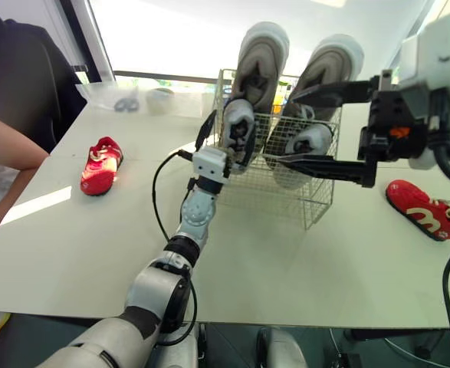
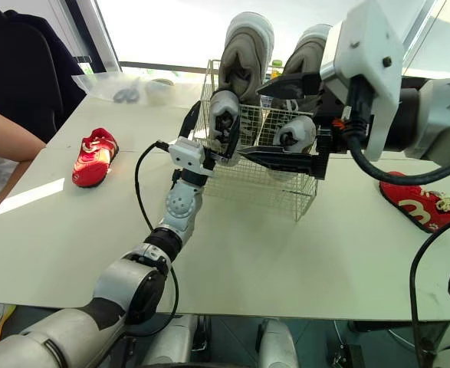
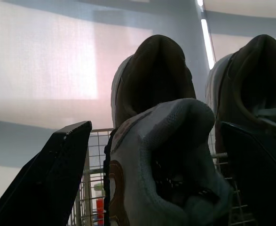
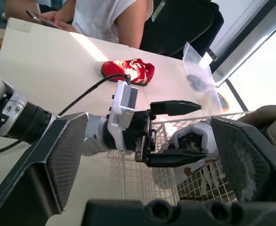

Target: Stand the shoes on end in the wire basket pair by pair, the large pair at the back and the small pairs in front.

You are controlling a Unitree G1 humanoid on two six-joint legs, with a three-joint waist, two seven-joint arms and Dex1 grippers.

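Four shoes stand in the wire basket (image 1: 316,201); two red ones lie out on the desk (image 1: 286,268).
The big pair (image 1: 259,54) is at the back and the small grey pair (image 1: 310,140) is in front. My left gripper (image 3: 155,127) has its fingers apart, one on each side of the left grey shoe (image 1: 238,126). My right gripper (image 1: 278,128) is wide open by the other. If I pull away crooked, a finger could hook a shoe and tip it. One red shoe (image 1: 100,165) lies near the left edge, the other red shoe (image 1: 425,208) near the right.
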